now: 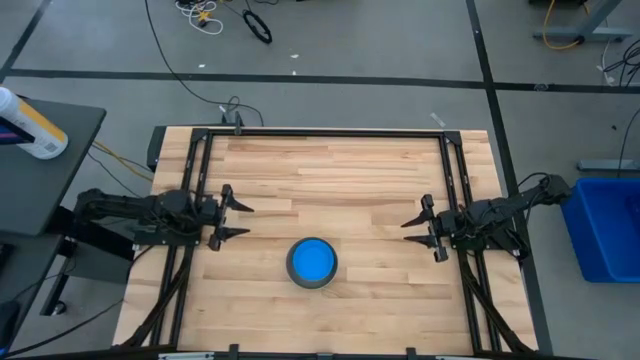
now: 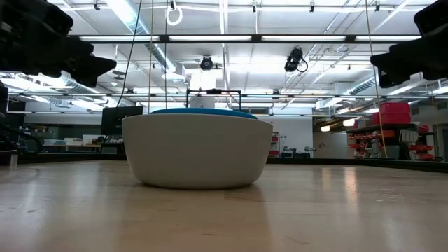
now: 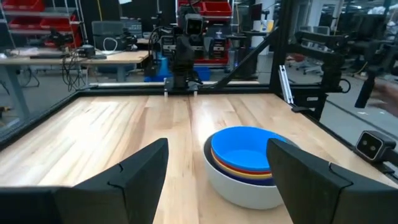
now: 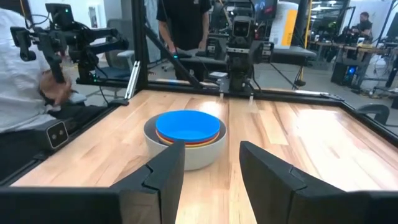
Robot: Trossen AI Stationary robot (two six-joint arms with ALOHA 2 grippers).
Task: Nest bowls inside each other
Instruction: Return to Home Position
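Note:
The bowls stand as one nested stack point(image 1: 312, 262) on the wooden table, a little toward its near edge at the middle. A white outer bowl point(image 3: 239, 186) rests on its base, the light blue bowl point(image 3: 245, 146) sits on top inside it, and yellow, red and dark blue rims point(image 3: 242, 173) show between them. My left gripper point(image 1: 248, 220) is open at the table's left side, level and pointing toward the right edge. At the right side my right gripper point(image 1: 406, 232) is open, level and pointing toward the left edge. Neither touches the stack.
A black metal frame point(image 1: 320, 133) runs along the table's far edge and both sides. A blue bin point(image 1: 605, 225) stands off the table at the right. On a dark side table at the left stands a white bottle point(image 1: 30, 125). A person point(image 4: 25, 62) stands beyond the table's edge.

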